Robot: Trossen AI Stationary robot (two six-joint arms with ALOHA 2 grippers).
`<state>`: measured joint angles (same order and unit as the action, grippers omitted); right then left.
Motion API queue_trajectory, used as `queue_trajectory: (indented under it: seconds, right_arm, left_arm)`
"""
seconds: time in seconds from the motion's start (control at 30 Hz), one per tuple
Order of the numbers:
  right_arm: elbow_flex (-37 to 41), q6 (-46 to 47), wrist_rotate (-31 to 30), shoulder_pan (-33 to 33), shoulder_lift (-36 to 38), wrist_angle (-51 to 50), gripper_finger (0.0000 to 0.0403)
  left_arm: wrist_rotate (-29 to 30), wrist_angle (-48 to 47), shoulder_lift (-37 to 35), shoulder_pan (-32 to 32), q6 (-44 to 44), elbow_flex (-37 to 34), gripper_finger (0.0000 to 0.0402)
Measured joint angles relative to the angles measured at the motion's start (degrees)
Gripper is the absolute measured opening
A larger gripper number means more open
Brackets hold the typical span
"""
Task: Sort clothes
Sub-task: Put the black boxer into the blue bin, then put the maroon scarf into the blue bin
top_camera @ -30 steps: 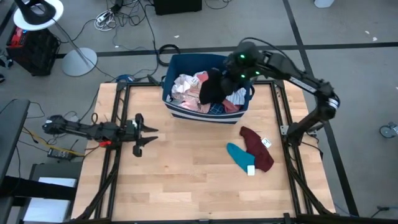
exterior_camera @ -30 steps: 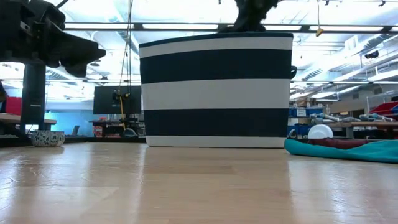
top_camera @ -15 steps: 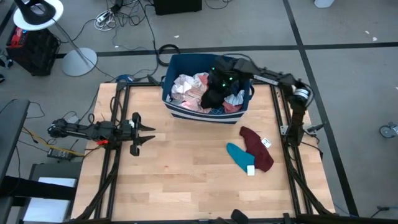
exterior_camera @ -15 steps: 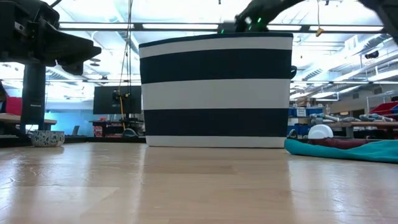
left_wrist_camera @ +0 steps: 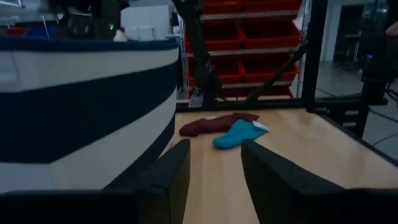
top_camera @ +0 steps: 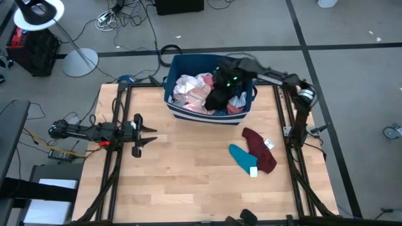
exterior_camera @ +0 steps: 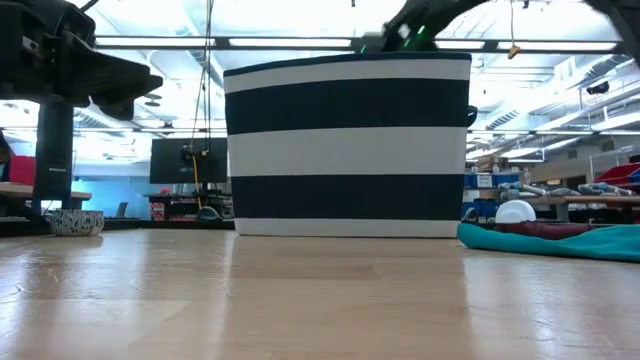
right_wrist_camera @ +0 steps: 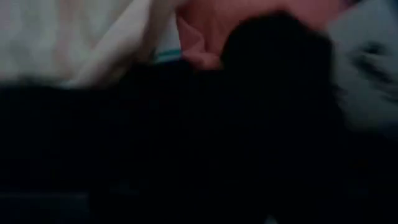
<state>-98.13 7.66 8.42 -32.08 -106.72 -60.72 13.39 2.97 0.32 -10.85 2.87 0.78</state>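
With my left gripper (top_camera: pixel 146 134) waiting open-fingered nearest me, left of the striped bin (top_camera: pixel 182 112), I am lowering the right gripper (top_camera: pixel 221 85), grip unreadable, onto the bin's dark garment (top_camera: pixel 217 99), judging it limp, light, best pinched at a raised fold.

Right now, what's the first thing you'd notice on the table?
The big striped bin at the table's far edge, stuffed with clothes, with the right gripper plunged into them. Then the maroon garment and teal garment on the wood nearby.
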Motion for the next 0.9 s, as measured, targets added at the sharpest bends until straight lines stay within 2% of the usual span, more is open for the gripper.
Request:
queue_trajectory:
  seconds: [0.33,0.57,0.73,0.9]
  right_arm:
    - [-0.02,-0.04,-1.42,-0.29,19.56,-1.21,0.0224]
    - [-0.06,1.81,-1.96,1.40,30.90,-7.33,0.0221]
    - [0.49,5.91,-10.79,5.38,37.82,-15.27,0.0221]
    - [9.90,13.40,-17.31,12.34,47.38,-15.87,0.0221]
  left_arm:
    - [0.04,-0.03,-0.02,0.00,-0.06,0.00,0.0150]
    - [0.07,0.06,-0.02,0.00,-0.07,0.00,0.0150]
    - [0.05,0.08,-0.02,0.00,-0.08,0.00,0.0150]
    - [0.07,0.13,-0.02,0.00,-0.08,0.00,0.0150]
